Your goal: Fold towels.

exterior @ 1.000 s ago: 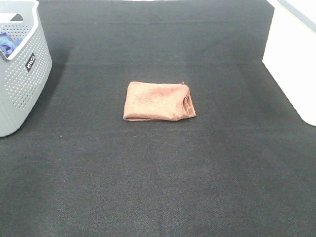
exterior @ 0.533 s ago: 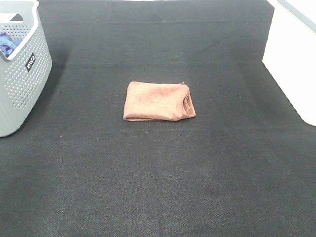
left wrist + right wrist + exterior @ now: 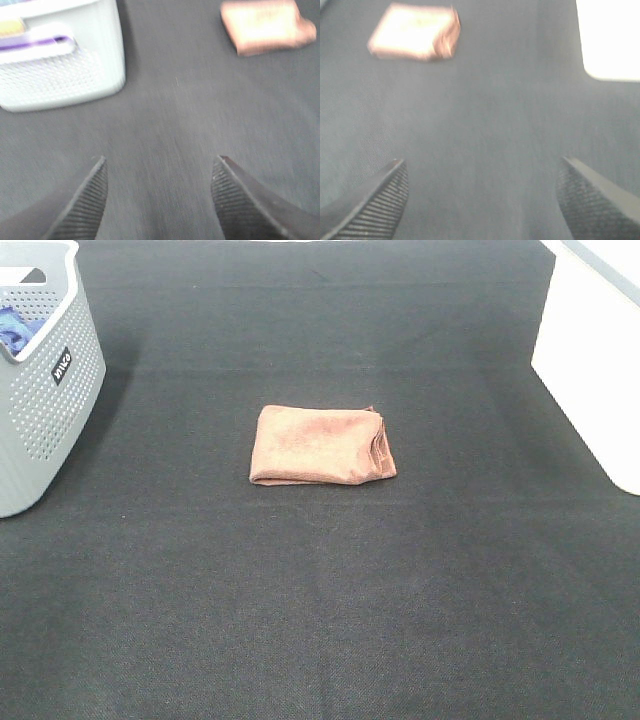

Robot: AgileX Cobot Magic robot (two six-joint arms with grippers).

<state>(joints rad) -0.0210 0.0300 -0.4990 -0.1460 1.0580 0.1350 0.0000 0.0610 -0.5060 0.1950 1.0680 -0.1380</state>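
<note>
From the high camera, the rust towel (image 3: 322,445) lies folded into a small rectangle at the middle of the dark table (image 3: 320,620), exactly as it lay a second ago, with the grey basket (image 3: 45,390) far left, a white bin (image 3: 590,360) far right and no arm in sight. Seen from the left wrist, the left gripper (image 3: 159,200) hangs part open and empty, well apart from the towel (image 3: 267,26) and nearer the basket (image 3: 62,60). Over on the right wrist, the right gripper (image 3: 482,200) is spread and empty, the towel (image 3: 415,32) far off, so I judge the folding finished.
</note>
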